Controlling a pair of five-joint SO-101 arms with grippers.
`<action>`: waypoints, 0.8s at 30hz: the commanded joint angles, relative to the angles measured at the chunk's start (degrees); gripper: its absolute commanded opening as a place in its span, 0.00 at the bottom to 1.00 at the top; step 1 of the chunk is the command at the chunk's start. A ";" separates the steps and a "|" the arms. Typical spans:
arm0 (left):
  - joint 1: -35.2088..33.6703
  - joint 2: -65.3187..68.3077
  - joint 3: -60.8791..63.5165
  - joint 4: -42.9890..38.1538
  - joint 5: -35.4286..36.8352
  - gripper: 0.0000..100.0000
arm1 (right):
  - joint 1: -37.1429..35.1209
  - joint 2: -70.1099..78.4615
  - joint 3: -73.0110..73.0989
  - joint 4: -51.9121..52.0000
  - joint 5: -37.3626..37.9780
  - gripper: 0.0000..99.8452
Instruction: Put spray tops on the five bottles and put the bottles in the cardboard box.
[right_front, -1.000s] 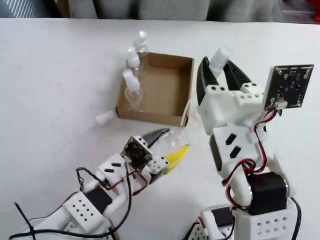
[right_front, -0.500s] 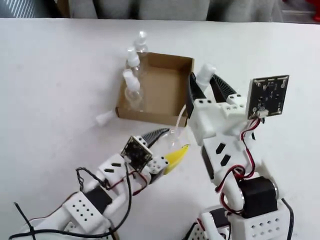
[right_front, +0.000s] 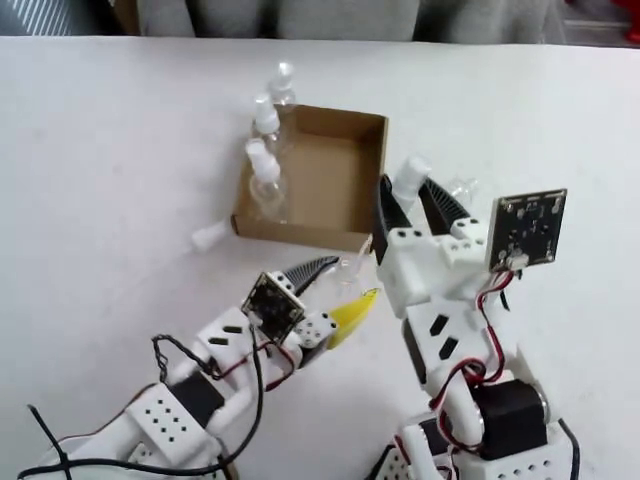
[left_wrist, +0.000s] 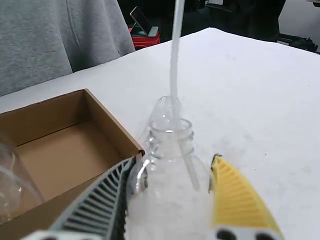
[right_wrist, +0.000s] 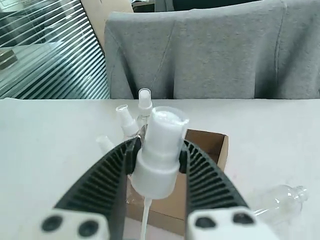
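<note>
We found the left end effector (right_front: 352, 280) clamped around an uncapped bottle (left_wrist: 170, 150), holding it upright on the counter (right_front: 120, 130) just off the near right corner of the cardboard box (right_front: 300, 235). We judged that this grip was there to steady the neck for a cap.

Directly above it, the right end effector (right_wrist: 159, 150) pinched a spray top (right_wrist: 160, 145) between its dark fingers. The thin dip tube (left_wrist: 175, 60) hung straight down from the top. In the left wrist view the tube already passed through the bottle's mouth, while the cap itself sat well above the neck, so we took the insertion to be under way and the seating not yet done.

Three capped bottles (right_front: 262, 165) stood along the box's left wall. We could not tell whether each of them was inside it. A loose spray top (right_front: 210, 237) lay on the counter near the box's near left corner, and another open bottle (right_wrist: 282, 196) lay on its side to the right of the box, waiting its turn.
</note>
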 joint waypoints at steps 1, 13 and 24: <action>0.57 0.40 -0.88 -1.41 -0.62 0.11 | -3.30 -5.93 3.96 -1.10 -0.53 0.02; 0.57 0.40 -0.88 -1.41 -0.62 0.11 | -9.63 -18.42 18.99 -0.92 -0.53 0.02; 0.57 0.40 -0.88 -1.41 -0.62 0.11 | -14.11 -22.64 22.59 2.51 -0.44 0.02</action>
